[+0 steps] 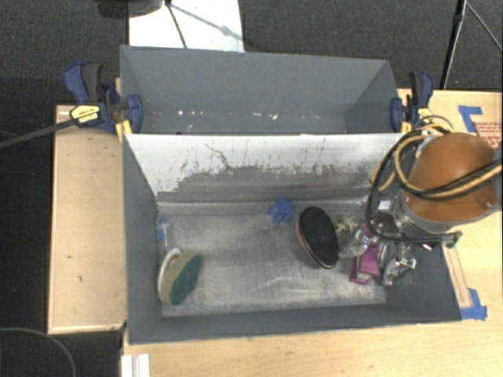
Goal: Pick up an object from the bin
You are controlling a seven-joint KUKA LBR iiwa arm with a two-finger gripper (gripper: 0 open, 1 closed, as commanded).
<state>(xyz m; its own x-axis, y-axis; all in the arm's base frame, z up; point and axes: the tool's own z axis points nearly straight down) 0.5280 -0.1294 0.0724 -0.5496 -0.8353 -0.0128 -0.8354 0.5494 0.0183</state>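
My gripper point(393, 264) is low in the bin's right end, under the arm's orange cover. A small magenta block point(363, 267) stands right against its left side, on the bin floor; whether it is gripped is hidden from here. A black oval brush point(317, 236) lies tilted just left of that block. A small pale crumpled bit point(344, 225) sits between the brush and the gripper.
A small blue piece point(280, 210) lies near the back wall at mid bin. At the far left a round green and white scrubbing pad point(179, 276) leans by the wall, with a small clear and blue item point(163, 231) behind it.
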